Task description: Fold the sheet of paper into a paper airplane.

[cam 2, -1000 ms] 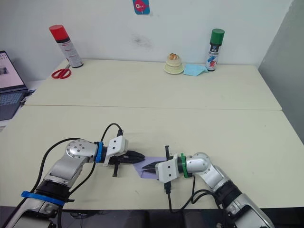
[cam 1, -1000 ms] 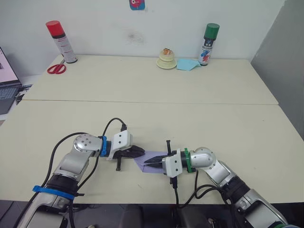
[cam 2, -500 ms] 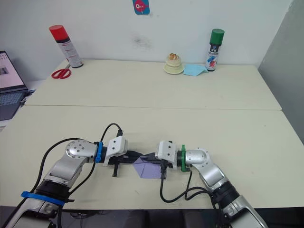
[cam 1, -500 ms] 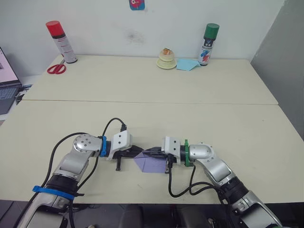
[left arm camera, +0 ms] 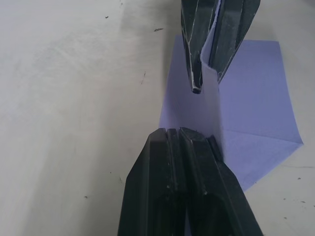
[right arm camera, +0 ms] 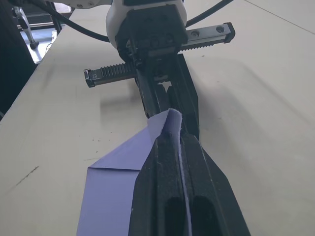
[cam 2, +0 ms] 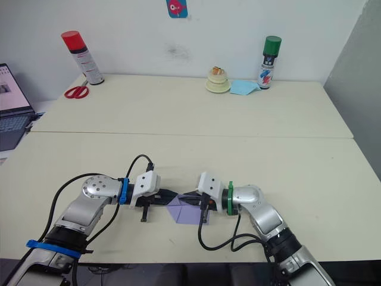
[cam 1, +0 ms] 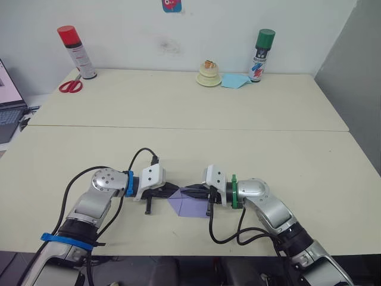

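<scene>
Since a second ago the right arm has rolled its wrist and drawn closer to the left tool, now pinching the raised ridge of the sheet of paper. Going left to right at the near edge of the bench: left tool is clamping shut on the paper's upstanding fold, paper is lying partly folded between both arms, lower part flat on the bench, right tool is squeezing closed on the same ridge, tips nearly meeting the left's.
</scene>
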